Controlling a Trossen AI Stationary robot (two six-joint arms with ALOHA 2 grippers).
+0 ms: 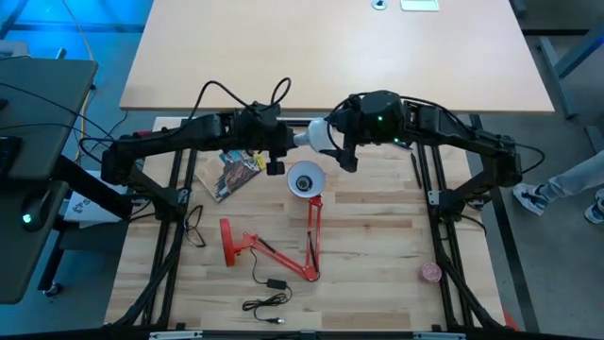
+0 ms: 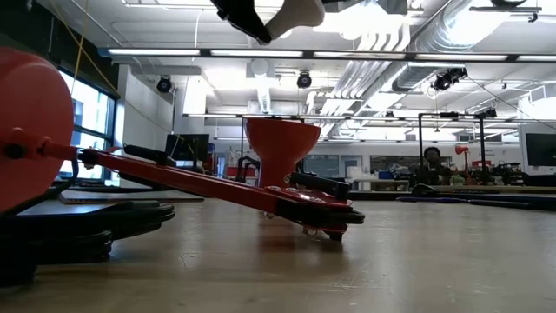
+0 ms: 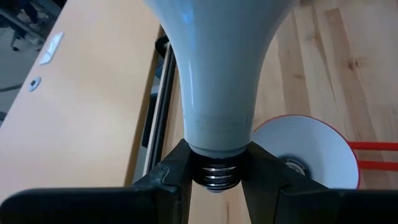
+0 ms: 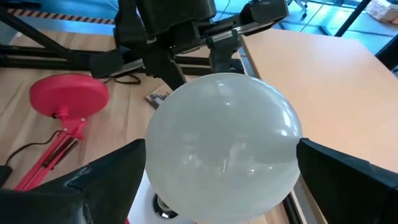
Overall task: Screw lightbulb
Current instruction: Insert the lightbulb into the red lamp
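I have the lightbulb [image 3: 217, 74] held up in the air between the two arms, just beyond the lamp shade [image 1: 305, 179]: my left gripper [image 3: 215, 171] is closed on its threaded metal base, while my right gripper [image 4: 221, 180] stands fully spread with the glass dome between its fingers, seemingly not clamping it. I judge this the handover step, before any screwing. Next I need to draw the open right fingers back from the dome, keep hold with the left, then turn the base toward the shade's socket.
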